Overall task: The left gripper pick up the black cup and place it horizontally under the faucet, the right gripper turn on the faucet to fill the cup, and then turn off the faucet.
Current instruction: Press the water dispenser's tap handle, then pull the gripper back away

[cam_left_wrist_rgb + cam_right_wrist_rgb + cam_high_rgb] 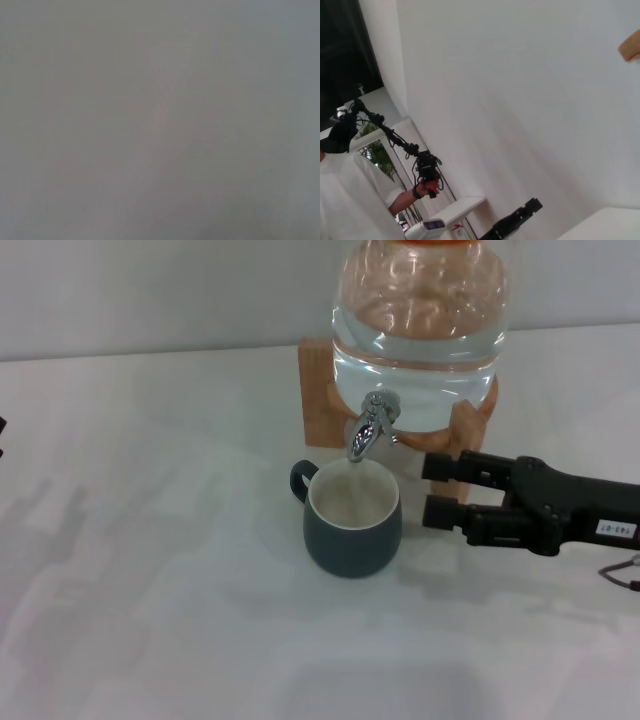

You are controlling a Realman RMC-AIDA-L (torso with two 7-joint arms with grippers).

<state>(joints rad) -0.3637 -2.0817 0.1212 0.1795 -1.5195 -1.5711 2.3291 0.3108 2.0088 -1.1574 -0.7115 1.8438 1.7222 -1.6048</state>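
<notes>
Black cup (352,520) stands upright mid-frame on the white tabletop (150,570), directly below the faucet (368,428). Right pincer (432,488) just beside it at right, jaws apart, empty. Left pincer almost out of sight. Risk: overflow if shut-off lags; a bump could shift the cup. Plain white wall behind.

Faucet (372,427) shiny chrome; black cup (352,519) matt glaze; jar (420,330) clear glass; stand (322,392) wood.
</notes>
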